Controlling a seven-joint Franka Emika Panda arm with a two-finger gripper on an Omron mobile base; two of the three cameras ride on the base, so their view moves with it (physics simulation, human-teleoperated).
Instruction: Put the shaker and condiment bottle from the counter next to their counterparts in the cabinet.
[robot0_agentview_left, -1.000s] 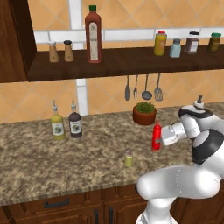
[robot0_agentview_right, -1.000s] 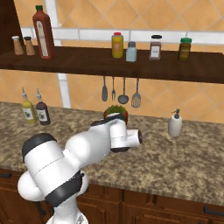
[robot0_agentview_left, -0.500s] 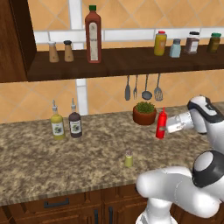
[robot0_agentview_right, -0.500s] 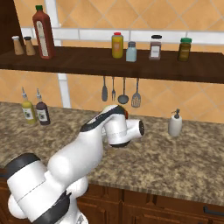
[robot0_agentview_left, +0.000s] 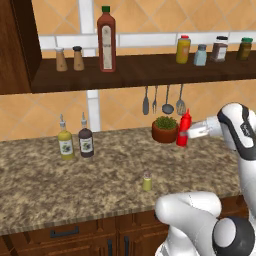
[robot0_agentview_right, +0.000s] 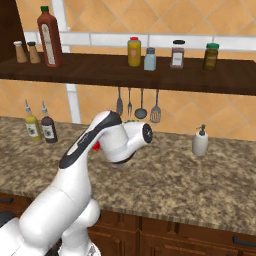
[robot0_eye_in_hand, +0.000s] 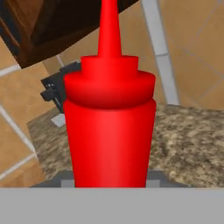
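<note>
The condiment bottle (robot0_agentview_left: 185, 121), a plain red squeeze bottle with a pointed nozzle, hangs upright above the counter (robot0_agentview_left: 100, 185), just in front of the potted herb. My gripper (robot0_agentview_left: 185, 136) is shut on its lower body from the right. In the hand view the bottle (robot0_eye_in_hand: 109, 122) stands close up and hides my fingertips. A sliver of red (robot0_agentview_right: 95, 146) shows behind my arm in the right base view. The tiny yellow-green shaker (robot0_agentview_left: 147, 181) stands alone near the counter's front edge. The cabinet shelf (robot0_agentview_left: 150, 72) runs above.
On the shelf stand two brown shakers (robot0_agentview_left: 69, 58), a tall dark red bottle (robot0_agentview_left: 106, 40), a yellow bottle (robot0_agentview_left: 183, 49), a pale blue shaker (robot0_agentview_left: 200, 55) and two jars. Two spouted bottles (robot0_agentview_left: 75, 142), a potted herb (robot0_agentview_left: 165, 129), hanging utensils (robot0_agentview_left: 162, 100) and a soap dispenser (robot0_agentview_right: 200, 141) line the back.
The red bottle has risen off the counter in my grip and now hangs higher, near the herb pot. My arm has swung up and to the right. The shaker stayed put.
</note>
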